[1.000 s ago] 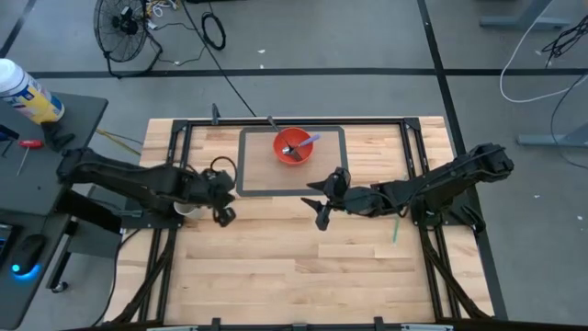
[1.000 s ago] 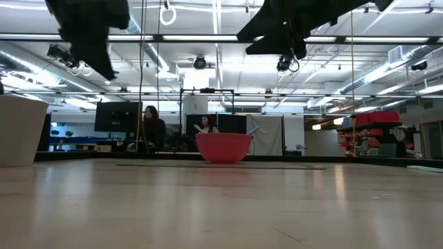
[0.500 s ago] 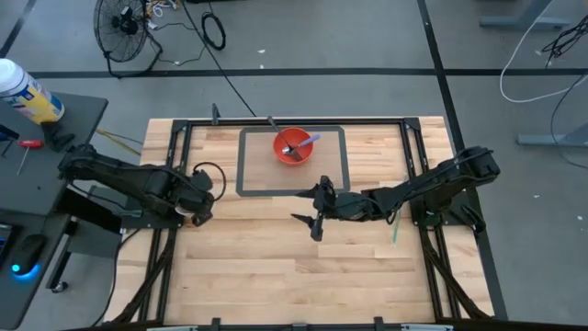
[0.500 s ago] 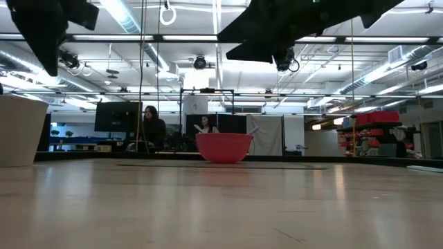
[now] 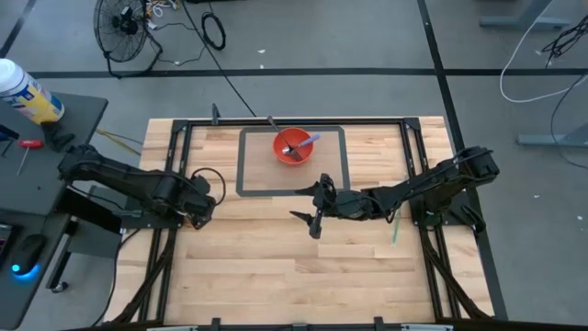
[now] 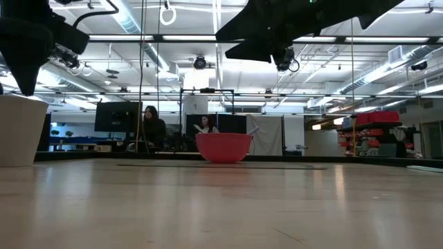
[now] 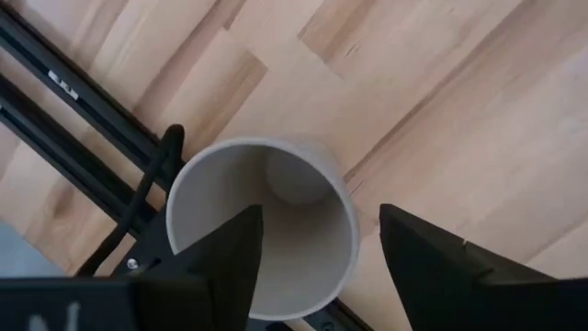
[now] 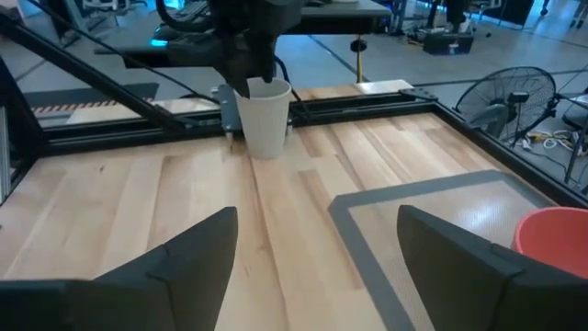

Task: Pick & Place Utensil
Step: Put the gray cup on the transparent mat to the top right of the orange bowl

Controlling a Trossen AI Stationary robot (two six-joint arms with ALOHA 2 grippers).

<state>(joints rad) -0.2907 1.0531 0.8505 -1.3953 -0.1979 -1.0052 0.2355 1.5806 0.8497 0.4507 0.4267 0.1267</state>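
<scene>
Left end effector (image 7: 317,253) hangs directly above the white cup (image 7: 262,225), fingers spread either side of its rim, gripping nothing. The purple utensil (image 5: 303,143) lies in the red bowl (image 5: 292,147), handle toward two o'clock, nearer the right end effector (image 5: 314,217), released, bowl at its twelve. Only the left wrist view shows the cup empty.

red bowl (image 8: 559,241) cut off, cup (image 6: 19,130) partly cropped

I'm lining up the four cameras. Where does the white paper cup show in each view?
High view: white paper cup under the left gripper, mostly hidden.
Low view: far left edge.
Left wrist view: centre, seen from above.
Right wrist view: upper middle.
Shared landmark: red bowl, in all but the left wrist view.
</scene>
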